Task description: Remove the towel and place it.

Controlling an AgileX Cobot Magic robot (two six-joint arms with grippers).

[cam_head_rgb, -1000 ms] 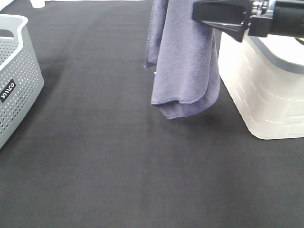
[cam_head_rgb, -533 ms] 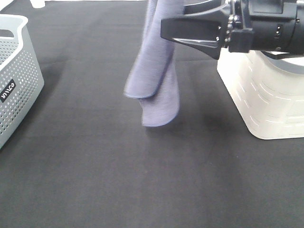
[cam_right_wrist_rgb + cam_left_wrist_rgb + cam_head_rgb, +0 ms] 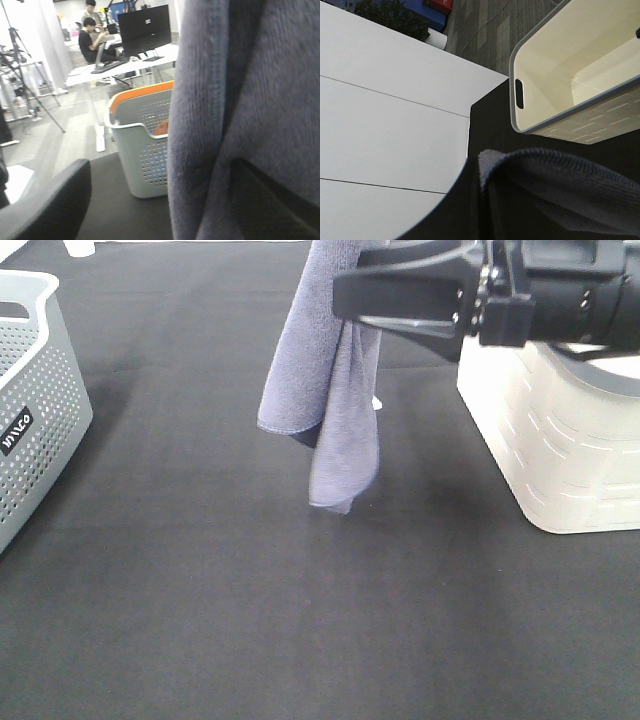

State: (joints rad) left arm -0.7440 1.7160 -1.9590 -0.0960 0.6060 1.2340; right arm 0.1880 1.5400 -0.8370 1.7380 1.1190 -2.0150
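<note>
Towel up in the air over the table

We start at the right pincer (image 3: 340, 300). Its two black fingers stand wide apart and point to the left side of the high view. They are not squeezing anything. The towel (image 3: 335, 410) hangs right at them, and in the right wrist view the soft cloth fills most of what we see. The left pincer is above the high view, so we do not see its fingers. It is pressed together on the top fold of the towel, which bunches up right under the left wrist camera.

The towel is greyish purple. It hangs down long and folded, with a stitched edge along one side. Its low tip is close over the black table cloth (image 3: 250, 620). We cannot tell if it touches.

To the right of the towel, near it, stands a white bin (image 3: 560, 440) with a grey rim. Far to the left stands a grey basket (image 3: 40, 410) full of small holes, well apart from the towel.
</note>
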